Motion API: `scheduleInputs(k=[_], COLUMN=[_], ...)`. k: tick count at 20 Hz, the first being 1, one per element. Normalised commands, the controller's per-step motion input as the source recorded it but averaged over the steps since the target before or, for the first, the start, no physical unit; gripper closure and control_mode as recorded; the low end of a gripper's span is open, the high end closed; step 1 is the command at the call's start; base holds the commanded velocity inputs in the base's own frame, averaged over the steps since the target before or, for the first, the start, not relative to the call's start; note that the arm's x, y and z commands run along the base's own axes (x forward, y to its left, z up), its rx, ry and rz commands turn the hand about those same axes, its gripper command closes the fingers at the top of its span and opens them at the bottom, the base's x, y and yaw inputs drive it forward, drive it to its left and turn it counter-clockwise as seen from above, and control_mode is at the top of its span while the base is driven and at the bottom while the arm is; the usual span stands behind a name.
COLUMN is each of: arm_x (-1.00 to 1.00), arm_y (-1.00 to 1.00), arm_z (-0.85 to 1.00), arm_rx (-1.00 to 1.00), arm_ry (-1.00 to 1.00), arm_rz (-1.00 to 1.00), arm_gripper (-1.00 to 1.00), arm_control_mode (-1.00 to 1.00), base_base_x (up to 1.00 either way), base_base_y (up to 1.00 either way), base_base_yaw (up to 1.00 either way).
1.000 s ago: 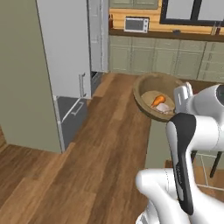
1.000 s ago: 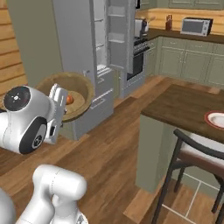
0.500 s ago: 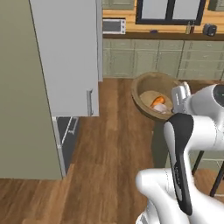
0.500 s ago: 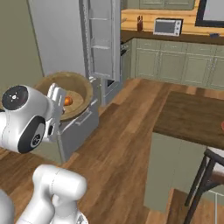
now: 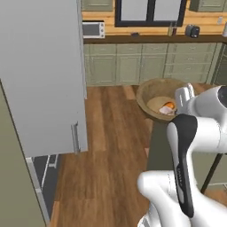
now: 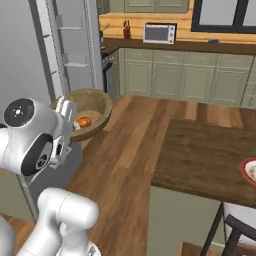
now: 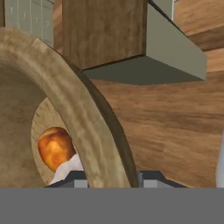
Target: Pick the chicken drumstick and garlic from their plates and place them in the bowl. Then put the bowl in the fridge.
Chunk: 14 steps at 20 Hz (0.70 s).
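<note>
While the two-finger gripper (image 7: 113, 177) pinches the rim of the wide tan wooden bowl (image 5: 156, 91), carried above the floor with the orange-brown chicken drumstick (image 7: 54, 148) and whitish garlic (image 7: 68, 167) inside, a tilt or a knock against the grey fridge door (image 5: 44, 75) could spill them.

One wooden bowl (image 5: 160, 98) — counted once across all views. Inside it, one chicken drumstick (image 7: 54, 148) and one whitish garlic (image 7: 66, 169). One fridge (image 5: 42, 75), door open, with one handle on the door. One plate (image 6: 249, 170), partly cut off, on one wooden table (image 6: 205, 160). One microwave (image 6: 159, 33) on the far counter. One dark chair — partly seen.
</note>
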Motion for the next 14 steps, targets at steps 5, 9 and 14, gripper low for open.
scheduleInputs(k=[5, 9, 14], arm_x=[0.0, 0.0, 0.0], arm_y=[0.0, 0.0, 0.0], arm_z=[0.0, 0.0, 0.0], arm_rx=[0.0, 0.0, 0.0], arm_ry=[0.0, 0.0, 0.0], arm_rz=[0.0, 0.0, 0.0], arm_gripper=[1.0, 1.0, 1.0], arm_control_mode=[1.0, 1.0, 1.0], base_base_x=[0.87, 0.69, 0.88], base_base_y=[0.29, 0.38, 0.26], base_base_yaw=[-0.19, -0.12, -0.02])
